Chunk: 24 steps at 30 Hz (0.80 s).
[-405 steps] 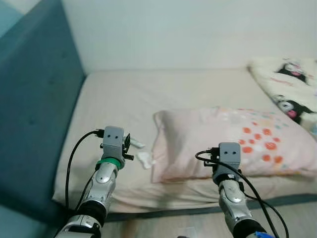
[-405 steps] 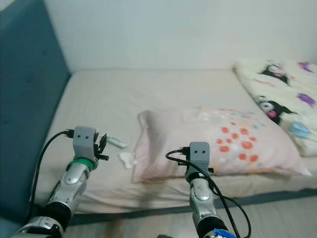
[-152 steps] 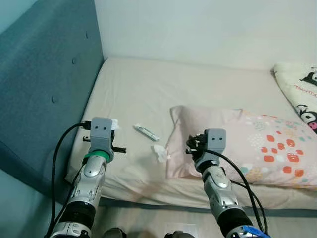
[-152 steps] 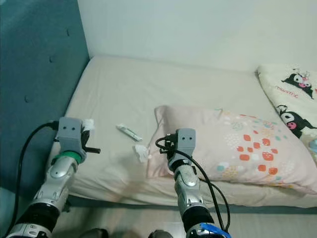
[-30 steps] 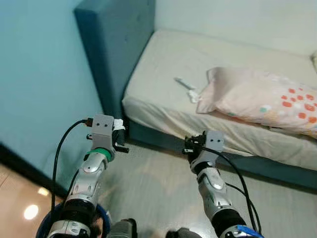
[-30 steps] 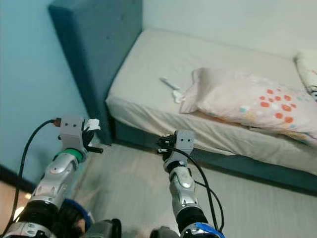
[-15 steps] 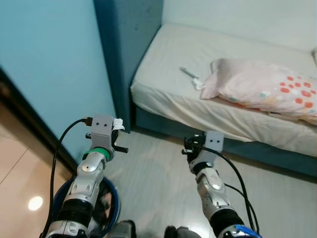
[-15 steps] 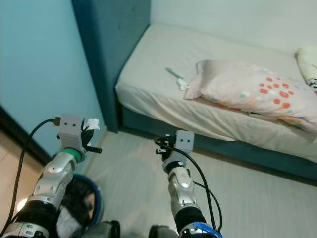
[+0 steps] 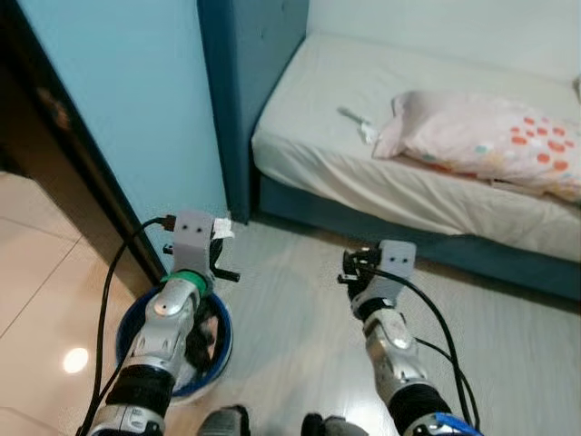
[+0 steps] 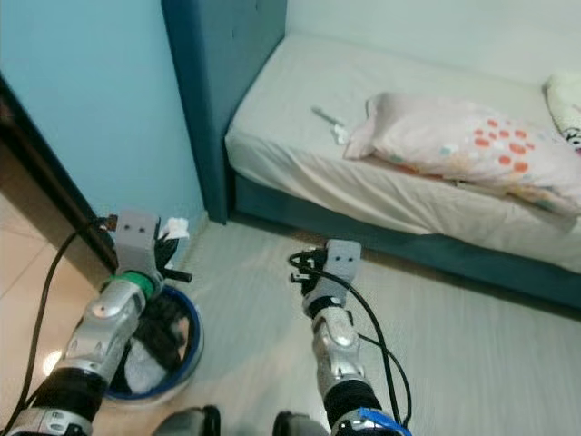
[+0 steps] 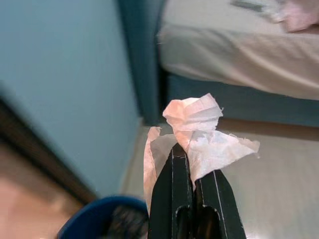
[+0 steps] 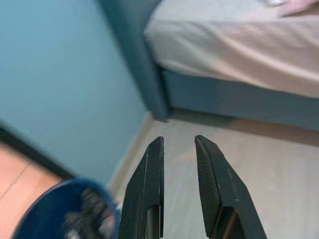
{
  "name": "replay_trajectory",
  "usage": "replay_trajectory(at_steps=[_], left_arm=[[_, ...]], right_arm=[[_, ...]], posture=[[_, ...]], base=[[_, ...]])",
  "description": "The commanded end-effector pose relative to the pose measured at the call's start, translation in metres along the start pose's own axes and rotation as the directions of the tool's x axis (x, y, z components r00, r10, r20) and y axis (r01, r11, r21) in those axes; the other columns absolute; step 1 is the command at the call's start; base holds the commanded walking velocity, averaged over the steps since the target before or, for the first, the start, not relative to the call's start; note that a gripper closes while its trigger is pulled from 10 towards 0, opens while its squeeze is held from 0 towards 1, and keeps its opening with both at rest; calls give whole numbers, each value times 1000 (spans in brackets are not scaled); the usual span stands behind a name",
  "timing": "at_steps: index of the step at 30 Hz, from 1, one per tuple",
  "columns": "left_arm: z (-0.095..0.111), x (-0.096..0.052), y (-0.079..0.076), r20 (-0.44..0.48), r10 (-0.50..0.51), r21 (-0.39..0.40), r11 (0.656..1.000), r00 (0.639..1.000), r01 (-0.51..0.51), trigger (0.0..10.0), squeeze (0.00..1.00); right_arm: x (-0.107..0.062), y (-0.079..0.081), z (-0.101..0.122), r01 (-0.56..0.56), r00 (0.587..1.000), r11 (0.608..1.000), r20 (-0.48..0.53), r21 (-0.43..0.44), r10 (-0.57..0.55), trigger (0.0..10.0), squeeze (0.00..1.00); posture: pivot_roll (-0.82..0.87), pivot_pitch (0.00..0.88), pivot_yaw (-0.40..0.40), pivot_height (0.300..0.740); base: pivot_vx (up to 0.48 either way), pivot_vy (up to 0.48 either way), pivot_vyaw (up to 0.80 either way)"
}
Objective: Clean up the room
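Observation:
My left gripper [image 9: 219,252] is shut on a crumpled white tissue [image 11: 197,130], which sticks out beyond its fingertips. It hangs just above the far rim of a blue waste bin [image 10: 197,343] on the floor. The bin holds dark and white rubbish. The bin [image 11: 97,217] also appears to the left of the fingers in the left wrist view. My right gripper [image 12: 178,145] is open and holds nothing, low over the grey floor in front of the bed. On the mattress, another white tissue [image 9: 368,134] and a small wrapper [image 9: 349,113] lie beside the pink pillow [image 9: 481,136].
The bed [image 9: 309,173] with its teal base and headboard [image 9: 238,82] stands ahead. A light blue wall [image 9: 118,100] and a dark door frame [image 9: 64,154] are on the left, beside glossy tiles [image 9: 36,300]. Grey floor [image 9: 508,345] lies open on the right.
The view has swung further from the bed toward the door frame. The blue bin now sits under my left forearm and wrist. The tissue stays gripped and the right gripper stays open.

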State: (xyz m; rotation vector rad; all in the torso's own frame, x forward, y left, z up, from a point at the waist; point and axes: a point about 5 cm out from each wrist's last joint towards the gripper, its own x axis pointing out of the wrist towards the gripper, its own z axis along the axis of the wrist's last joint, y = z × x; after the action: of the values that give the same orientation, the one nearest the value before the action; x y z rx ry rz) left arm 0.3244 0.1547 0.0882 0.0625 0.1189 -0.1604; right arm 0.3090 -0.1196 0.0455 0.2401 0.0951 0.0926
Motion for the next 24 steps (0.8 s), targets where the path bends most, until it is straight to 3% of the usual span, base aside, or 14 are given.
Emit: replay_trajectory(at_steps=[1, 7, 24], left_arm=[[-6, -2, -2, -22, -4, -7, 1000, 1000, 4, 10000, 0], [-6, -3, -3, -28, -22, 56, 998, 999, 24, 10000, 0], [-9, -1, -6, -49, -19, 30, 999, 999, 20, 10000, 0]], right_arm=[[-3, -5, -3, 15, 1000, 1000, -11, 1, -15, 10000, 0], [-2, -4, -3, 14, 1000, 1000, -10, 3, -14, 10000, 0], [-3, -6, -3, 13, 1000, 1000, -10, -7, -13, 10000, 0]], posture=[[149, 49, 42, 740], [150, 48, 41, 740], [139, 59, 43, 740]], base=[[-270, 0, 0], [0, 0, 0], [0, 0, 0]])
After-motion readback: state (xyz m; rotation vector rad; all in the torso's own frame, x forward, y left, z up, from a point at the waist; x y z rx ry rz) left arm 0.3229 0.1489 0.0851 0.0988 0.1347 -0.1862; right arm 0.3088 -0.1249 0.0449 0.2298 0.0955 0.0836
